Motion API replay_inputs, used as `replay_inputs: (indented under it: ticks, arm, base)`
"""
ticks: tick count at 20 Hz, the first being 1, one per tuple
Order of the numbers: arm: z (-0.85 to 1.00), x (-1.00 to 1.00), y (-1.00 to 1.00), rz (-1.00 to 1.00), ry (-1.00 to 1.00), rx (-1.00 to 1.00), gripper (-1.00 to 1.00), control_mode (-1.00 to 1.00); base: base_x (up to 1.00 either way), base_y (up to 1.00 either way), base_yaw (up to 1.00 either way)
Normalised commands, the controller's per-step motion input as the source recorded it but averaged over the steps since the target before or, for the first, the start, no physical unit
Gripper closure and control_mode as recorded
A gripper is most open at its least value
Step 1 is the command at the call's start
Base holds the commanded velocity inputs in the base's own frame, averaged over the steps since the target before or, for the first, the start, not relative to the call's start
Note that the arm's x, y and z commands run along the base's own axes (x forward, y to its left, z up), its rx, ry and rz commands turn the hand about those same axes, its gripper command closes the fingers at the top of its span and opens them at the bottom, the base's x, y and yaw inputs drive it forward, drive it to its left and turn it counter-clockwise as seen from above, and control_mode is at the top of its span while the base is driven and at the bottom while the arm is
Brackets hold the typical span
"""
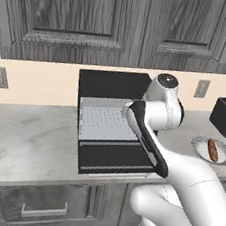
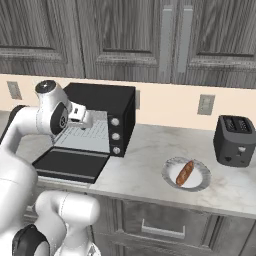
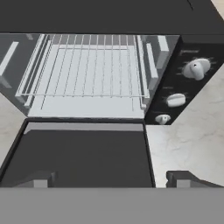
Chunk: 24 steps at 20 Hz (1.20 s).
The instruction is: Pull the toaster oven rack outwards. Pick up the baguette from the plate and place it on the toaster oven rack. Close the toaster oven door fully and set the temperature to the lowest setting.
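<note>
The toaster oven (image 2: 107,102) stands on the counter with its door (image 3: 81,153) folded down flat toward me. The silver wire rack (image 3: 85,70) lies level in the pale cavity, its front bar just behind the cavity's lip. Three knobs (image 3: 195,68) run down the oven's right side. My gripper (image 3: 111,179) hovers above the lowered door, in front of the cavity, open wide with nothing between its fingertips (image 3: 186,178). The hand shows at the oven's mouth (image 2: 85,119). The orange-brown baguette (image 2: 185,172) lies on the round plate (image 2: 199,186), to the right of the oven.
A black slot toaster (image 2: 234,140) stands at the far right of the counter, behind the plate. Dark wood cabinets hang above, and drawers (image 1: 44,208) sit below the marble counter (image 1: 26,139). My own arm (image 1: 149,140) crosses in front of the oven's right part.
</note>
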Motion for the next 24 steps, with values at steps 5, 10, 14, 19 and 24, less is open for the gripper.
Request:
replay_inputs:
  ticks: [5,10,14,19,24]
  arm:
    - [-0.21,0.00,0.15,-0.06,-0.08,0.00,-1.00,-1.00]
    - [-0.21,0.00,0.16,-0.04,-0.02,0.00,-1.00,-1.00]
    - [-0.19,0.01,0.25,-0.01,-0.03,0.00,-1.00,-1.00]
    - [-0.14,0.18,0.19,0.00,-0.03,0.00,-1.00,-1.00]
    - [-0.16,0.37,0.11,0.00,-0.07,0.00,-1.00,-1.00]
  base:
    - [0.00,0.00,0.00]
    - [0.00,0.00,0.00]
    - [0.00,0.00,0.00]
    - [0.00,0.00,0.00]
    - [0.00,0.00,0.00]
